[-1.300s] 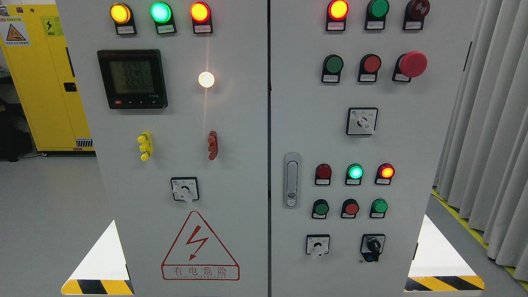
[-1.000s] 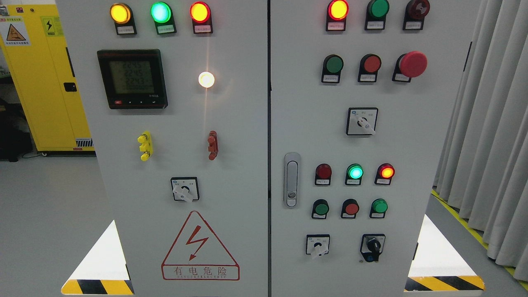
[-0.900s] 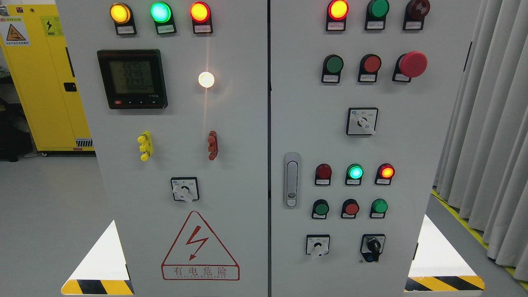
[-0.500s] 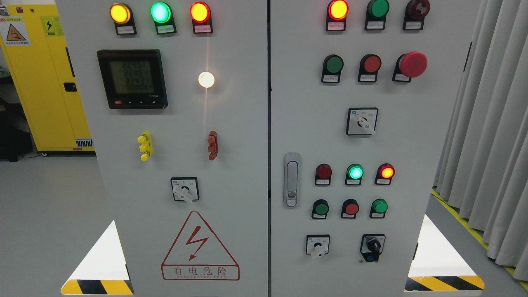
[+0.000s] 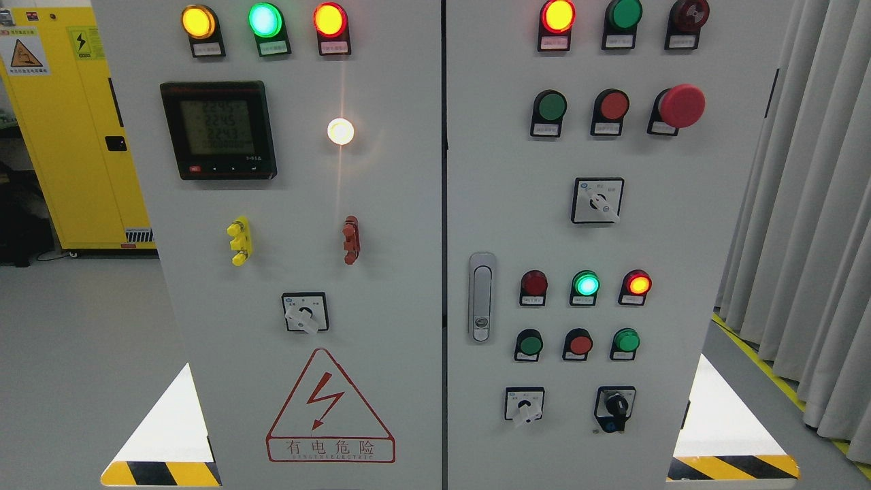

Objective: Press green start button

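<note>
Neither robot hand is in the head view, so finger state cannot be told. Grey control cabinet [image 5: 381,204] fills the view, two doors.

Right door carries several green buttons: one in the upper row [image 5: 548,107], two in the lower row [image 5: 529,344] and [image 5: 625,339]. Labels are too small to read, so which one is the start button is uncertain. Red mushroom stop [image 5: 681,105] stands proud of its row, likely for quick reach.

Judgement: the approach has begun.
</note>
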You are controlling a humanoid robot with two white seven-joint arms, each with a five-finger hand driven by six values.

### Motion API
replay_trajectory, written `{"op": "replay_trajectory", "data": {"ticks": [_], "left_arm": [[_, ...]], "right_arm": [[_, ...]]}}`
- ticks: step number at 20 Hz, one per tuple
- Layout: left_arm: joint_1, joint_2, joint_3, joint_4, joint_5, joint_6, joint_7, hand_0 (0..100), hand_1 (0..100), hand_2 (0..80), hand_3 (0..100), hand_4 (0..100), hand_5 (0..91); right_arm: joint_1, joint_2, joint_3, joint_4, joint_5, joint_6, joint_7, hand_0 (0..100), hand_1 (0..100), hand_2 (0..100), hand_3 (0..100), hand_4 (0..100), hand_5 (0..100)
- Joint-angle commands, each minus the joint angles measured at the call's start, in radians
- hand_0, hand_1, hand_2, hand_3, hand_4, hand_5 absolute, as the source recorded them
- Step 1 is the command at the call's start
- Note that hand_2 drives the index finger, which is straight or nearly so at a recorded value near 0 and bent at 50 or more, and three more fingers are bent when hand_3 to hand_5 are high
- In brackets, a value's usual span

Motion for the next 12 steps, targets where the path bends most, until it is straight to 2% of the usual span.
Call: {"op": "replay_trajectory", "data": {"ticks": [1,4,5,9,12], "left_arm": [[-0.034,0.017,0.001,-0.025,0.000,0.001,0.001,12,56,0.0,0,0,0.0],[-0.034,0.014,0.001,-0.025,0.000,0.001,0.001,12,56,0.0,0,0,0.0],[-0.034,0.006,0.002,-0.025,0.000,0.001,0.001,12,56,0.0,0,0,0.0],[-0.034,-0.008,0.002,-0.025,0.000,0.001,0.001,12,56,0.0,0,0,0.0],[-0.034,-0.014,0.001,-0.025,0.000,0.001,0.001,12,56,0.0,0,0,0.0]], "right_arm": [[0.103,0.046,0.017,-0.648,0.004,-0.008,0.009,14,40,0,0,0,0],[0.135,0.044,0.054,-0.768,0.006,-0.020,0.017,14,41,0,0,0,0],[0.149,0.040,0.063,-0.805,0.006,-0.047,0.031,14,41,0,0,0,0],[0.159,0.023,0.101,-0.856,0.093,-0.251,0.040,14,43,0,0,0,0],[0.145,0.017,0.101,-0.912,0.232,-0.330,0.042,14,44,0,0,0,0]]}}
